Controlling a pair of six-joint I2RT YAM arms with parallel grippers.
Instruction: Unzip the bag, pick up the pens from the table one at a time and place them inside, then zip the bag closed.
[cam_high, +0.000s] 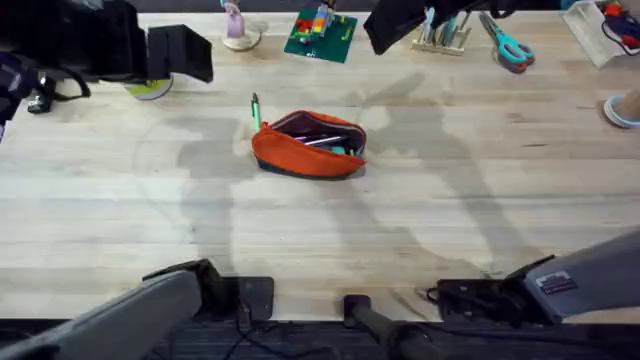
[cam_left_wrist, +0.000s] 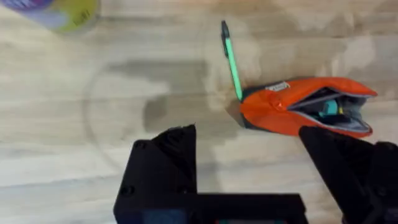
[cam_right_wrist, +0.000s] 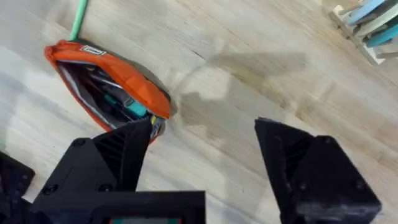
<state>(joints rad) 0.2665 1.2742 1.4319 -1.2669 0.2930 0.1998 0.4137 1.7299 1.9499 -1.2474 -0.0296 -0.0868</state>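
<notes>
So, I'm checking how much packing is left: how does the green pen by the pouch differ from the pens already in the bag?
The green pen lies on the bare table, outside the bag, its tip at the pouch's end; the pens inside sit within the open zipper mouth. The green pen shows most of its length, while the ones inside are partly hidden by the orange fabric. All are thin and shorter than the pouch.

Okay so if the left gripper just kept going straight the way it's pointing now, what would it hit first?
Probably bare table. The left gripper is open, and between its fingers lies wood, with the bag and green pen off towards one finger. Depth is unclear, so the bag's end might get clipped.
</notes>
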